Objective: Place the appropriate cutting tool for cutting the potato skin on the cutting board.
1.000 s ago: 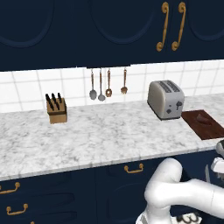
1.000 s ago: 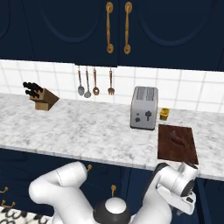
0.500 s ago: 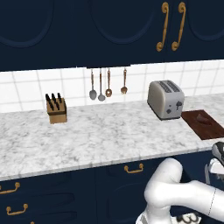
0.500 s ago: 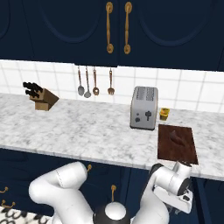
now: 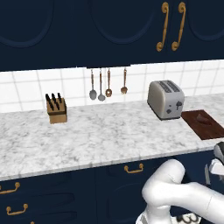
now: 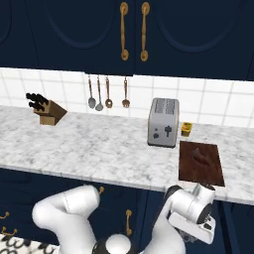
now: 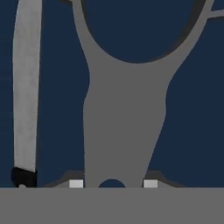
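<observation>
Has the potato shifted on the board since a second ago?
No. The potato lies at the same spot on the cutting board, right of the toaster.

A long marble counter [image 5: 100, 135] in white and grey runs across the scene above dark blue cabinets. On it, far left against the tiled wall, stands a light wooden knife block [image 5: 56, 109] with dark handles. Well to the right sits a silver toaster [image 5: 165, 99], with a small yellow jar [image 6: 186, 129] just beside it. At the right end lies the cutting board [image 5: 204, 124], and on it the potato [image 6: 200, 155].
</observation>
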Robot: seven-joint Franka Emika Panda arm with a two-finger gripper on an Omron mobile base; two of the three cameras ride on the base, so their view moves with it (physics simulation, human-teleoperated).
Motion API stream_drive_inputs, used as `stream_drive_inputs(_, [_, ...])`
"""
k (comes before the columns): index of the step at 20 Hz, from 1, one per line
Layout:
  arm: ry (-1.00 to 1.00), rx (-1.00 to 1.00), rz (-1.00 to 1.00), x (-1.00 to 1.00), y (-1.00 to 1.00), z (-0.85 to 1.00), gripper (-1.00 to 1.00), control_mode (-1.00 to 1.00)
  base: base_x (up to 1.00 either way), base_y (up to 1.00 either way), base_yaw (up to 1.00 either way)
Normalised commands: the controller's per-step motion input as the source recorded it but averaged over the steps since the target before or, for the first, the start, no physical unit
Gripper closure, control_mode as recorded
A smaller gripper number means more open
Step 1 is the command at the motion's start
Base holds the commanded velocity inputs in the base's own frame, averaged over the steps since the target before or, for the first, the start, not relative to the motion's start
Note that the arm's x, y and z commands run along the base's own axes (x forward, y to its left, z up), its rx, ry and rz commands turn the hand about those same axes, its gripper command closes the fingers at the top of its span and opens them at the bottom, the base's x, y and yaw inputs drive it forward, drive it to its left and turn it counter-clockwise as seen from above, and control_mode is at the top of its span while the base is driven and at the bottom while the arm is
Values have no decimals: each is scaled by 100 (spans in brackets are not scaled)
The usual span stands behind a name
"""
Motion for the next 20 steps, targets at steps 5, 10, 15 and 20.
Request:
stream_drive_inputs(5, [-14,-3,0,-99,10,83,100,-100,0,0,0])
stream_drive_inputs(10, [-22,-14,-1,-32,4,100,100,-100,0,0,0])
stream_drive_inputs(15, [-15,-17,-5,4,0,100,100,-100,0,0,0])
stream_drive_inputs(20, [-2,-7,-8,49,-4,87,100,-100,0,0,0])
